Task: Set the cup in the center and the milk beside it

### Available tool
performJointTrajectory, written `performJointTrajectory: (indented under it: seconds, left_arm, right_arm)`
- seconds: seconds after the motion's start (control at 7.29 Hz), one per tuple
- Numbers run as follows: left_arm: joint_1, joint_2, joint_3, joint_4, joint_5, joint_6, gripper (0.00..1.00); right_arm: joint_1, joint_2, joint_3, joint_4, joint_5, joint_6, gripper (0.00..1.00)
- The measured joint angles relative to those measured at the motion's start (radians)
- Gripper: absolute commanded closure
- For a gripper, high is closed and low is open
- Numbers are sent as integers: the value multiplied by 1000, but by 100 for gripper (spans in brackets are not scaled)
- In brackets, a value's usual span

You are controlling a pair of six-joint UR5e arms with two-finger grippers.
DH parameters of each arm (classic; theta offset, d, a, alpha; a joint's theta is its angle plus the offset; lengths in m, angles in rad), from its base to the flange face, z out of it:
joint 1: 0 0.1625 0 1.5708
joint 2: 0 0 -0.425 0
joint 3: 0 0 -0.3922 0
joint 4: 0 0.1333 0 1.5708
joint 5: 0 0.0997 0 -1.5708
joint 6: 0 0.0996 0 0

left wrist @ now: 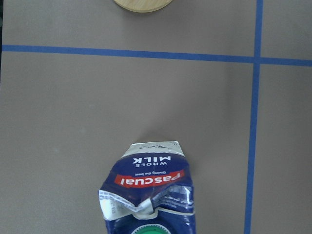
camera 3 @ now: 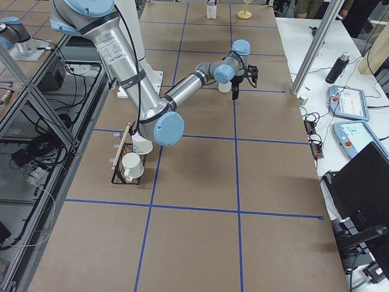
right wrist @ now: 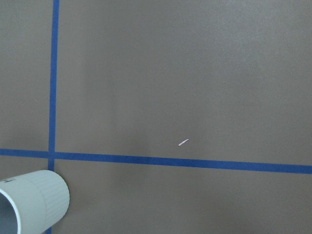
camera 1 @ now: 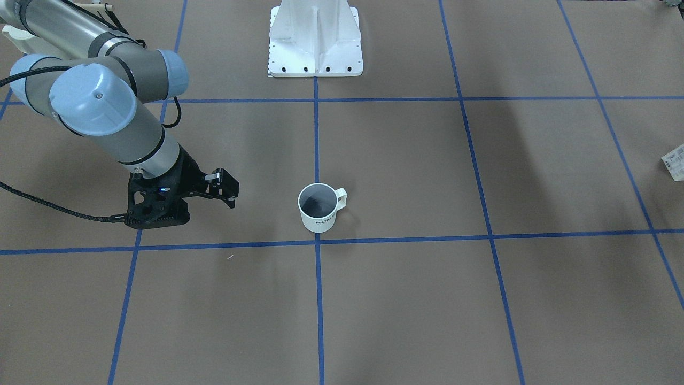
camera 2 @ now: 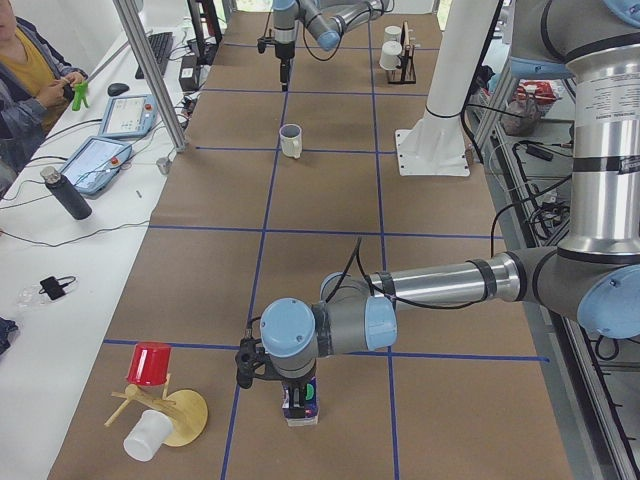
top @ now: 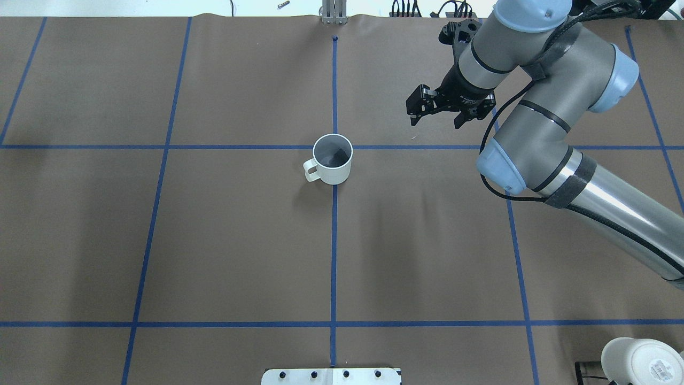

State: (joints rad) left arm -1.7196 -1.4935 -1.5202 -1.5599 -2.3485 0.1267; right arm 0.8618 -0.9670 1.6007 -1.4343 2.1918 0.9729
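One cup (top: pixel 332 159) (upright) apart from right jaws

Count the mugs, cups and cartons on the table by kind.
White mugs: 3 (HOME mug, rack mug, other rack mug)
Cups at the wooden stand: 2 (red cup, white cup)
Milk cartons: 1 (WHOLE MILK carton)
Total: 6
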Motion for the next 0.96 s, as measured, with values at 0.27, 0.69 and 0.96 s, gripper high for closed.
performJointTrajectory:
  seconds: [0.27, 0.69, 0.96]
  left_arm:
    - [0, -1, 22, -19, 0, -9, 2]
    - [0, -11, 67, -84, -2, -63, 2]
    - [0, -13, 91, -128, -3, -105, 2]
  right_arm:
    - [-3, -1, 1, 0, -5, 1, 0]
    - [-9, -3, 5, 0, -15, 1, 0]
    - [-13, -13, 16, 0, -20, 1, 0]
